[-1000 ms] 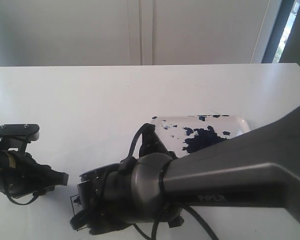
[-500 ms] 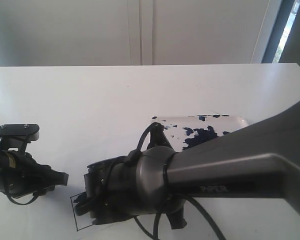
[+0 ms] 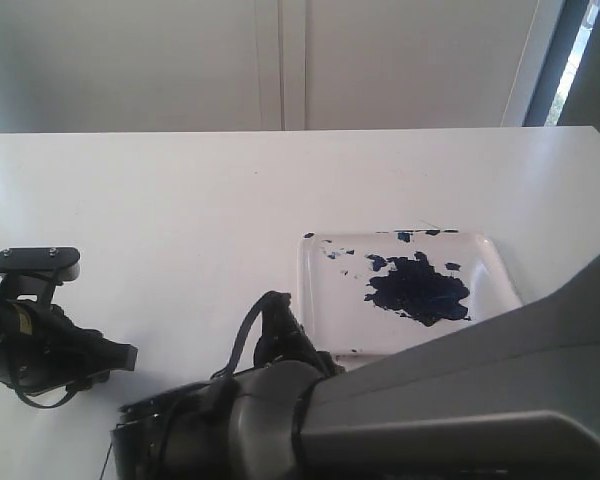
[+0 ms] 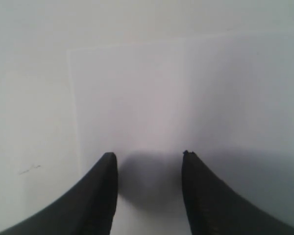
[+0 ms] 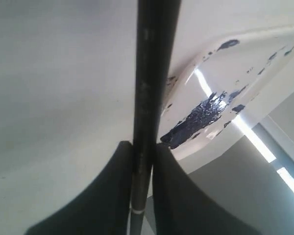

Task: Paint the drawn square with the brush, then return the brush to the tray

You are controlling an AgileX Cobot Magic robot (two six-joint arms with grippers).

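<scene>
Right jaws: they are squeezing the brush (image 5: 149, 73). The two dark fingers (image 5: 112, 191) are pressing on its handle from both sides.
Brush: its long black handle is running straight between the right jaws and sticking far out past their tips. A thin pale ring (image 5: 137, 211) is showing on the handle deep between the fingers. The painting end is not showing.
Tray (image 3: 315, 300): it is lying flat on the table (image 3: 180, 190), ahead of the right jaws, past their tips and just to one side of the brush handle. It is lying well apart from the left jaws.
Paint blotch (image 3: 418, 290): this dark blue patch is sitting in the middle of the tray, with small specks around it.
Right arm (image 3: 430, 410): it is big and grey, and it is filling the near part of the exterior view.
Left jaws: they are shut and holding nothing.
Paper (image 4: 186, 88): a white sheet is lying flat on the table, under and ahead of the left jaws. One corner is showing ahead of them.
Left arm (image 3: 40, 340): it is held well above the table, apart from the right arm.
Square: I cannot tell where it is lying.
</scene>
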